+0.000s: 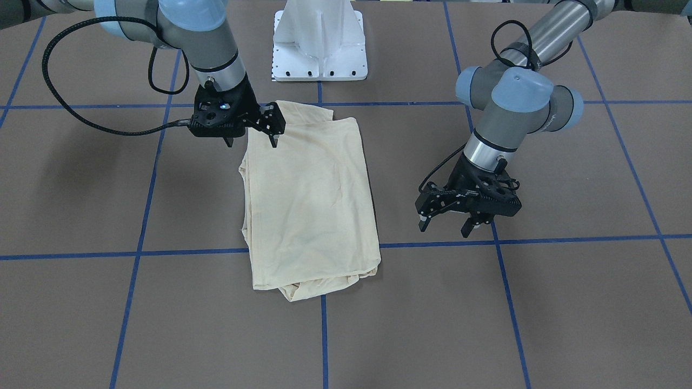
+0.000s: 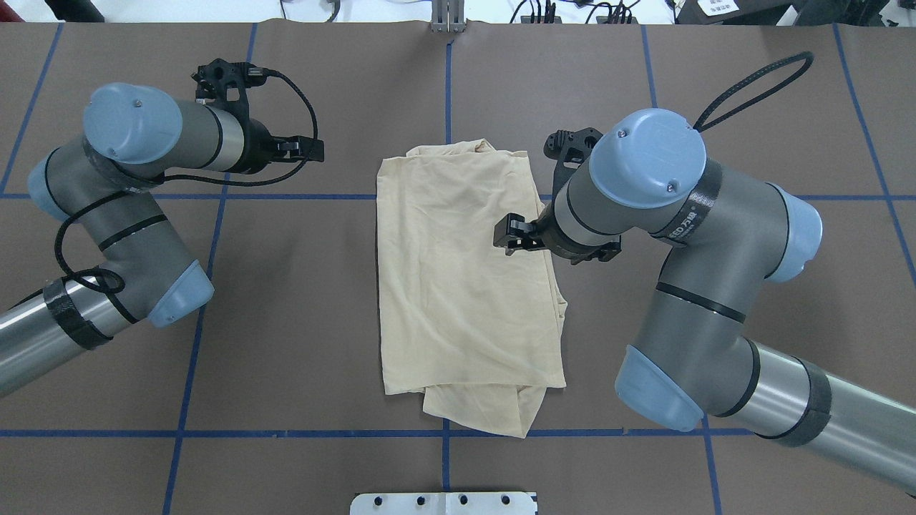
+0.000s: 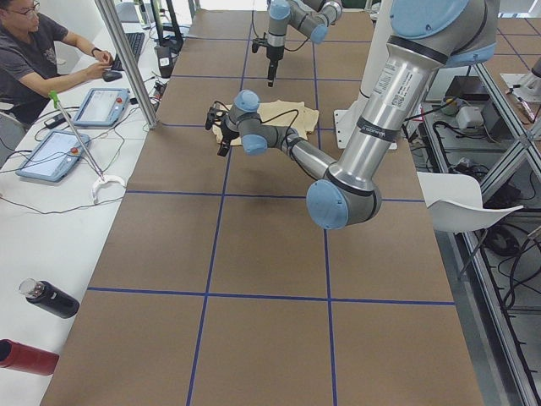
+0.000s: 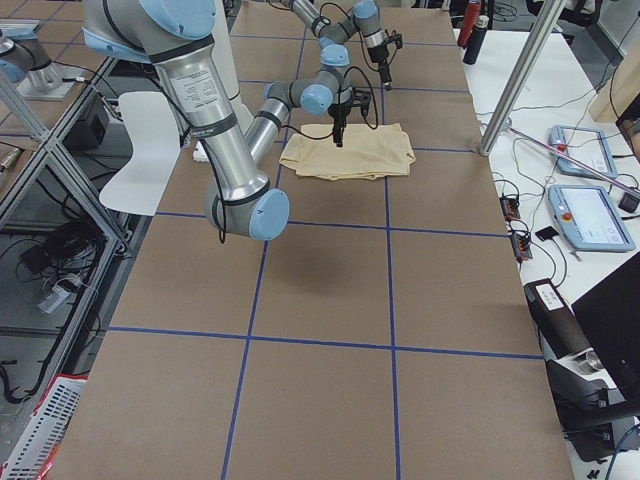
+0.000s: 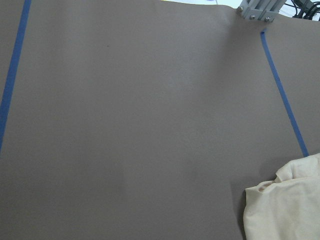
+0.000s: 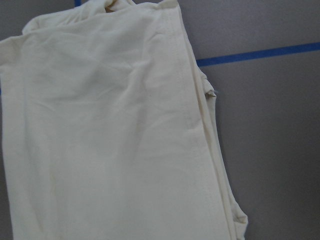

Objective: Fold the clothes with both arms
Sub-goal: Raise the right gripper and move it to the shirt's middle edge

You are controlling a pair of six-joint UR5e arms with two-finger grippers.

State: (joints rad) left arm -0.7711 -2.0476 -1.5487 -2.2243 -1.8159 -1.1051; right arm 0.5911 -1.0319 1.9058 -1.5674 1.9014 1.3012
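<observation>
Here the folded cream T-shirt [image 1: 311,200] lies in the middle of the table [image 1: 540,324]. The right gripper [image 1: 252,141] hangs wide open over its right edge, holding nothing. The left gripper [image 1: 444,229], open and empty too, is well apart on the left.

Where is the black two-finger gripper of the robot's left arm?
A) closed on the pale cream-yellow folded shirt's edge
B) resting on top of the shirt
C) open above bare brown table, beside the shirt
C: the left gripper hangs open over the brown table, apart from the pale cream-yellow shirt.
</observation>
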